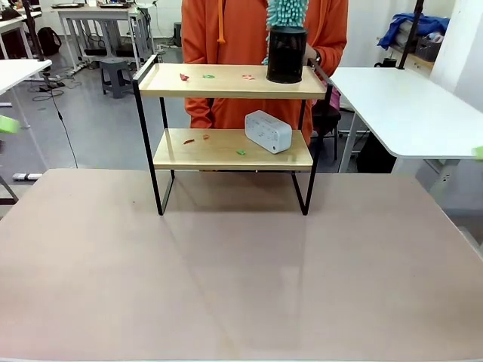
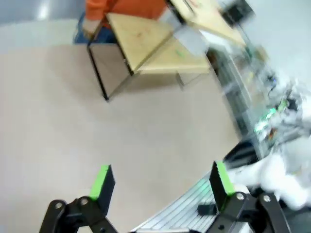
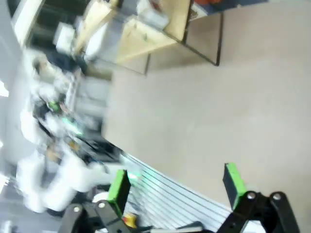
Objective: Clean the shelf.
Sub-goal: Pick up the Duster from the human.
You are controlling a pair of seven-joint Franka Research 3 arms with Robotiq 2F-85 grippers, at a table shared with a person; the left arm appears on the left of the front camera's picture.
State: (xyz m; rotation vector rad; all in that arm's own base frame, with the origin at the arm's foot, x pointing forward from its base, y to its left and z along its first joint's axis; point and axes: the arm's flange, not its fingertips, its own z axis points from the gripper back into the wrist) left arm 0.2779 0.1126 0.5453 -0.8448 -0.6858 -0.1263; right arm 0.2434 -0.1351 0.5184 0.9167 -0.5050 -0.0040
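The shelf (image 1: 226, 90), two light wooden boards on a thin black frame, stands at the far middle of the table. On its top board are a black cylinder (image 1: 287, 54) holding a teal duster (image 1: 285, 11) and small red (image 1: 183, 76) and green (image 1: 208, 75) scraps. A white box (image 1: 268, 130) and more scraps (image 1: 241, 152) lie on the lower board. A person in an orange top (image 1: 226, 30) stands behind, one hand (image 1: 312, 55) at the cylinder. My left gripper (image 2: 161, 180) is open over bare table, far from the shelf (image 2: 146, 43). My right gripper (image 3: 176, 185) is likewise open, with the shelf (image 3: 146, 36) far ahead.
The beige table (image 1: 226, 264) stretches wide between me and the shelf. A white table (image 1: 407, 105) stands at the back right and another (image 1: 19, 72) at the back left. Each wrist view shows the other arm's white base and the table's near edge.
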